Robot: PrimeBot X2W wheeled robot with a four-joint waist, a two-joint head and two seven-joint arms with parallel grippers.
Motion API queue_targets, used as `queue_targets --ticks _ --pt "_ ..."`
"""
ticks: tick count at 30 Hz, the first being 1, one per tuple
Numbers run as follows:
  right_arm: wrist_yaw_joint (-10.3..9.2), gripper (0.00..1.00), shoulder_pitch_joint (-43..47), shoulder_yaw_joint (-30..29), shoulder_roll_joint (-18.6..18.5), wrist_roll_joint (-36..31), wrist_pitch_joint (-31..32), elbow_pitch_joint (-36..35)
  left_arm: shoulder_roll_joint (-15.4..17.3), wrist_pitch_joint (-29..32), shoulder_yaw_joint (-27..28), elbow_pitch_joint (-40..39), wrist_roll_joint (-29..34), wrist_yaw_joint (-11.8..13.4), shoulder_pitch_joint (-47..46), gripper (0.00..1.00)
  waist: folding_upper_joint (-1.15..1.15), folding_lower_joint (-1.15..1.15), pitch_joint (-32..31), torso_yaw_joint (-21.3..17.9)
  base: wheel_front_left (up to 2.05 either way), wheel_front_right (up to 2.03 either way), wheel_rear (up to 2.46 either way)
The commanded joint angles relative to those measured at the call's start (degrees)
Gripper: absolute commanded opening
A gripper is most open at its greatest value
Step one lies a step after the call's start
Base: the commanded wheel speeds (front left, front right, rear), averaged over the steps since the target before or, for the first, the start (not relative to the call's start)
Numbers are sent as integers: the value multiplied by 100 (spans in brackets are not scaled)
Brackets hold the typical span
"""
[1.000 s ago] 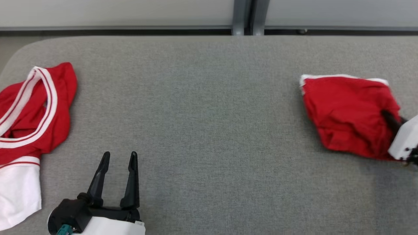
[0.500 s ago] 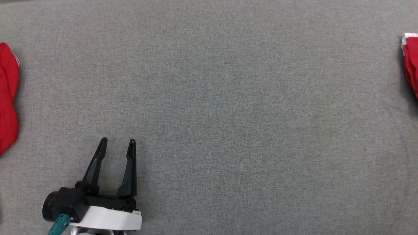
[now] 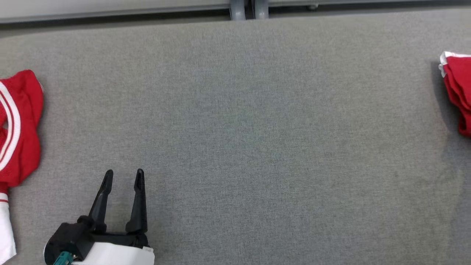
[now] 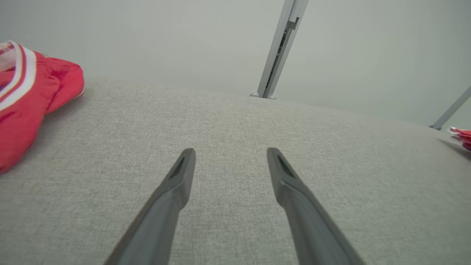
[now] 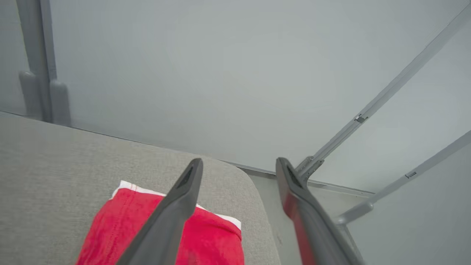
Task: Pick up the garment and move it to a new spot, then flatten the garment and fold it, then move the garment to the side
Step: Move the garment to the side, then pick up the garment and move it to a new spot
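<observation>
A folded red garment [image 3: 456, 92] with a white hem lies at the table's far right edge; in the right wrist view the garment [image 5: 121, 228] rests near the table's rounded corner. My right gripper [image 5: 239, 162] is moving away well above the table, open, with nothing between its fingers. At the front left, my left gripper [image 3: 123, 175] stands open and empty over bare cloth, its fingers [image 4: 180, 176] spread wide in the left wrist view.
A crumpled red garment with white stripes [image 3: 18, 125] lies at the table's left edge, also seen in the left wrist view [image 4: 25, 99]. The grey fabric table [image 3: 239, 129] ends at a rounded corner [image 5: 254, 191]. Grey posts [image 3: 244, 9] stand behind.
A second ago my right gripper was shut on the folded garment's near edge; now it is open and has moved up and away. The head camera has shifted and my right gripper has moved the folded garment to the right, so both garments sit nearer the picture's edges.
</observation>
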Motion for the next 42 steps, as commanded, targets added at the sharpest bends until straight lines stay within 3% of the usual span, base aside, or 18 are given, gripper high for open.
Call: queue_targets --ticks 1,10,14,18,23,36,42 --pt "-2 100 239 -43 86 -67 -78 -66 19 1 35 14 -49 42 84 100 0 0 -448 16 0 0 0" --pt "-2 100 2621 -489 1658 -428 -453 -2208 21 0 415 53 -248 218 716 100 0 0 -1746 129 0 0 0" --pt "-2 100 3687 -458 2300 -596 -453 -3312 19 1 600 53 -197 178 883 100 0 0 -1999 177 0 0 0" --pt "-2 100 4476 -594 2833 -879 -454 -3898 18 1 752 142 -94 84 955 100 0 0 -2157 228 0 0 0" --pt "-2 100 5029 -689 3139 -972 -456 -4169 18 1 775 292 -34 13 1041 100 0 0 -2263 246 0 0 0" --pt "-2 100 5266 -739 3205 -840 -457 -4006 20 1 630 413 -26 8 1083 100 0 0 -2313 283 0 0 0" --pt "-2 100 5291 -708 3205 -766 -457 -4080 20 1 559 407 27 2 998 100 0 0 -2342 668 0 0 0"
